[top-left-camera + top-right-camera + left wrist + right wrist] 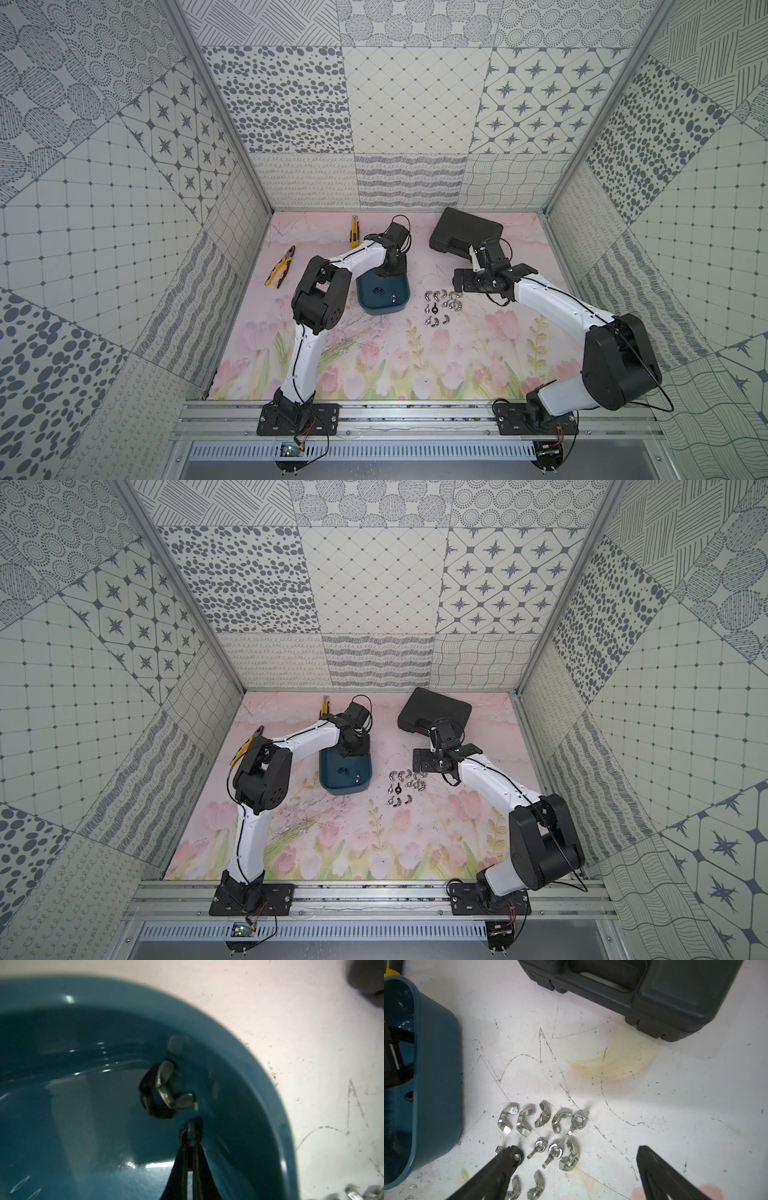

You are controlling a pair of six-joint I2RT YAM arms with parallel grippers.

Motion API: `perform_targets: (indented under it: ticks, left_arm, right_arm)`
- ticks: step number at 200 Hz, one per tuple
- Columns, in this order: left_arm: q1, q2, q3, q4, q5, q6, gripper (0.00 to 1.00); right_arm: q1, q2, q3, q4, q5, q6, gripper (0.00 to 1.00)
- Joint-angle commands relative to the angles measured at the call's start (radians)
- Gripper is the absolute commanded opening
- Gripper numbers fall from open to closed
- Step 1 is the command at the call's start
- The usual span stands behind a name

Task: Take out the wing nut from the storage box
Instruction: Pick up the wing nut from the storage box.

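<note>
Left end effector [190,1134] is clenched inside the box [239,1047]; a wing nut [166,1088] lies just ahead of its tips. Right end effector [579,1152] hangs released above loose nuts [525,1119] on the surface [654,1105].

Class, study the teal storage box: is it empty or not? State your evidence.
Not empty. Inside the storage box, a silver wing nut lies on the floor, seen in the left wrist view.

Walls [415,104]: were papered in grey-on-white patchwork of dots, stars, grids, waves and hatching. Corner posts [216,104]: aluminium. Worktop [374,357]: bore a pink tulip print, scratched and stained. Front rail [415,415]: aluminium, with a slotted duct [395,451] below. Light was even.
</note>
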Motion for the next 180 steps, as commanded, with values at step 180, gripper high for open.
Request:
perform_targets:
  ticks: [180]
  left_arm:
    - [-0.384, -0.254, -0.062, -0.078, -0.007, 0.000, 0.01]
  right_arm:
    - [-0.163, -0.128, -0.104, 0.011, 0.035, 0.029, 0.97]
